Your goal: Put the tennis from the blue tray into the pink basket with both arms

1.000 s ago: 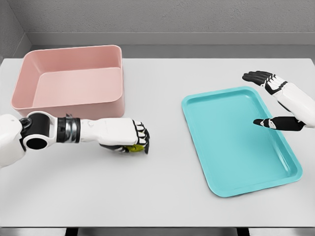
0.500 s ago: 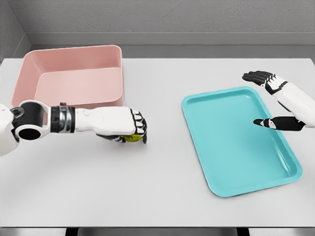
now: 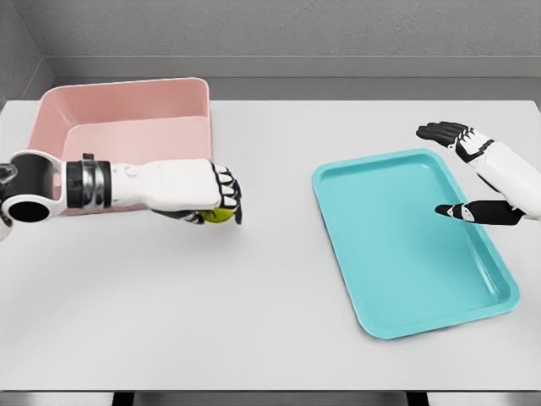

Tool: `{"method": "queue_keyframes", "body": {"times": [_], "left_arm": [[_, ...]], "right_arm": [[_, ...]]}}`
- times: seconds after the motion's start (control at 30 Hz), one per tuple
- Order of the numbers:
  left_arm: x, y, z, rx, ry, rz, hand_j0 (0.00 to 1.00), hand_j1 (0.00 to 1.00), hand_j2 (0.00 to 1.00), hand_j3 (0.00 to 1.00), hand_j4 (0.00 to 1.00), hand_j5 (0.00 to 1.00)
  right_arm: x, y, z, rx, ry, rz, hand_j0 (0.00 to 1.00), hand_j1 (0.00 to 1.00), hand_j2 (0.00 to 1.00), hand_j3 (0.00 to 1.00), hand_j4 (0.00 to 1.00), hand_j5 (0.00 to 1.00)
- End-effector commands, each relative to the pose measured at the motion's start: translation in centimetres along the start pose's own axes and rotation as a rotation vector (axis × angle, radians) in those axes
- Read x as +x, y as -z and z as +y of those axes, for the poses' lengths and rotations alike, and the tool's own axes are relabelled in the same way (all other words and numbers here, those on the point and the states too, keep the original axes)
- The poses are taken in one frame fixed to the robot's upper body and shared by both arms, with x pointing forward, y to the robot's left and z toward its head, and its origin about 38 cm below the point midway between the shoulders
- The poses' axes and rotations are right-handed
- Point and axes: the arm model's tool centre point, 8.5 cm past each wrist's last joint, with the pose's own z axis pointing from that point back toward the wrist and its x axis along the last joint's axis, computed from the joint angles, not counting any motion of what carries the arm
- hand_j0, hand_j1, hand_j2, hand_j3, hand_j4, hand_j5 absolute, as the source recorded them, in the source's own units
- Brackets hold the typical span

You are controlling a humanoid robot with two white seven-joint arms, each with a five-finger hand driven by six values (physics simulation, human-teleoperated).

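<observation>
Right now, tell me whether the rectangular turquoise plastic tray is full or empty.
Empty. The rectangular turquoise plastic tray shows only bare floor; the yellow-green tennis ball is off it, gripped in the left hand.

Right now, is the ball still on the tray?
No: the tray holds nothing, and the left hand grips the ball beside the basket.

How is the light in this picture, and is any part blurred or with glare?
Head view: soft, even light with no glare; only faint shadows lie under the left hand and beside the pink basket. The blue tray and the right hand look sharp; only the ball is mostly hidden.
</observation>
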Motion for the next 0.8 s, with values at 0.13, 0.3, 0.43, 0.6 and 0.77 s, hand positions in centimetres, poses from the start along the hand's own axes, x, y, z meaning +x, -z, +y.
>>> {"method": "queue_keyframes", "body": {"times": [0.13,0.3,0.43,0.6,0.77], "left_arm": [[-0.6,-1.0,0.5,0.003,-0.001,0.025,0.61,0.61,0.61,0.61,0.61,0.61],[-1.3,-1.9,1.4,0.011,0.012,0.049,0.61,0.61,0.61,0.61,0.61,0.61],[-2.2,-2.9,2.0,0.014,0.016,0.081,0.62,0.62,0.62,0.62,0.62,0.62],[-5.3,-5.3,3.7,0.049,0.015,0.188,0.62,0.62,0.62,0.62,0.62,0.62],[-12.4,-12.1,4.3,0.108,-0.062,0.466,1.00,1.00,1.00,1.00,1.00,1.00]], "right_arm": [[0.0,0.0,-0.1,-0.006,0.006,-0.002,1.00,1.00,1.00,1.00,1.00,1.00],[0.0,0.0,-0.1,-0.007,0.007,-0.002,1.00,1.00,1.00,1.00,1.00,1.00],[0.0,0.0,-0.1,-0.007,0.007,-0.002,1.00,1.00,1.00,1.00,1.00,1.00],[0.1,0.0,-0.1,-0.006,0.007,-0.004,1.00,1.00,1.00,1.00,1.00,1.00],[0.1,0.0,-0.1,-0.007,0.008,-0.005,1.00,1.00,1.00,1.00,1.00,1.00]]}}
